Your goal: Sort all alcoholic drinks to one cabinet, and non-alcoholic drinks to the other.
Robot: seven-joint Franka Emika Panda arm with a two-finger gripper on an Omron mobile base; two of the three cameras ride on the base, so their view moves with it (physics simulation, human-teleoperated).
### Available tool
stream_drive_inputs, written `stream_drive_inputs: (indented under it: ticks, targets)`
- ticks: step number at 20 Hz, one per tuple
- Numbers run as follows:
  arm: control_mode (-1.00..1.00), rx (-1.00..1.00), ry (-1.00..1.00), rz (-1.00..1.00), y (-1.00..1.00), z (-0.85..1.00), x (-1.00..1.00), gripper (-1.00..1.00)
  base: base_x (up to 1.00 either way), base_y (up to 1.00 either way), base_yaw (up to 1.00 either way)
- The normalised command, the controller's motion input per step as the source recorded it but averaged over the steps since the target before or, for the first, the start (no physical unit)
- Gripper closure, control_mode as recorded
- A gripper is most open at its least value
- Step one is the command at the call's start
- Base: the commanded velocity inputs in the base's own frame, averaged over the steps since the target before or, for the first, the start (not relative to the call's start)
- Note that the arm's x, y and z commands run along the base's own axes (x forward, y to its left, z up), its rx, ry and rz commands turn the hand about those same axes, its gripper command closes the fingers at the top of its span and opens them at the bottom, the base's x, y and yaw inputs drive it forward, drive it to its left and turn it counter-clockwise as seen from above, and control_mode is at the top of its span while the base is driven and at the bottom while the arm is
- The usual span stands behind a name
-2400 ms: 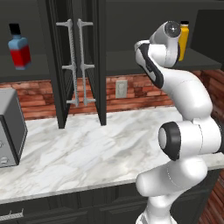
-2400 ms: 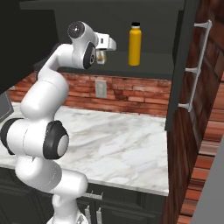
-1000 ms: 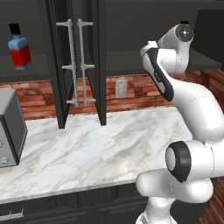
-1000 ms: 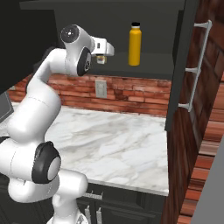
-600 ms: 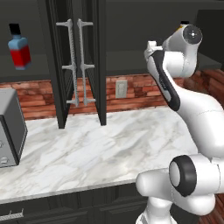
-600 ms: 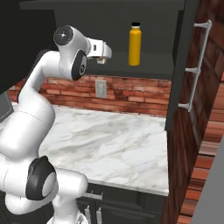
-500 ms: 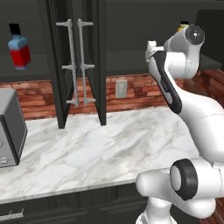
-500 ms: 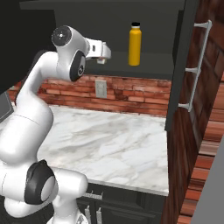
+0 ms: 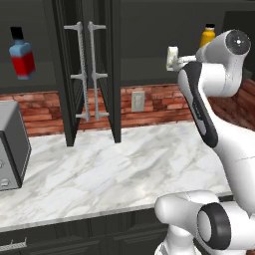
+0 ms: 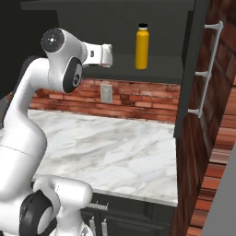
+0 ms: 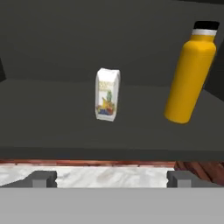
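The small pale cream carton stands on the dark cabinet shelf near the yellow-orange cylindrical bottle. The gripper is spread wide and empty, so this placing looks finished. Next, I think, the arm must go for another drink.

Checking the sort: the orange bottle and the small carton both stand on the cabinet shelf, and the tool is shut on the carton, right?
Not quite. The tool is open and empty in the hand view; the carton stands free on the shelf, left of the orange bottle.
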Motion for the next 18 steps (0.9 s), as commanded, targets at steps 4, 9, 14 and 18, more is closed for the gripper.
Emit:
stream_drive_inputs:
  ticks: [4, 9, 14, 18]
  targets:
    - [-1.00, 0.00, 0.00, 0.00, 0.00, 0.03, -0.55, -1.00, 0.00, 0.00, 0.00]
    - [-1.00, 0.00, 0.00, 0.00, 0.00, 0.04, -0.54, -1.00, 0.00, 0.00, 0.00]
    - [-1.00, 0.00, -0.02, 0.00, 0.00, 0.06, -0.57, -1.00, 0.00, 0.00, 0.00]
    - [-1.00, 0.00, -0.02, 0.00, 0.00, 0.05, -0.57, -1.00, 0.00, 0.00, 0.00]
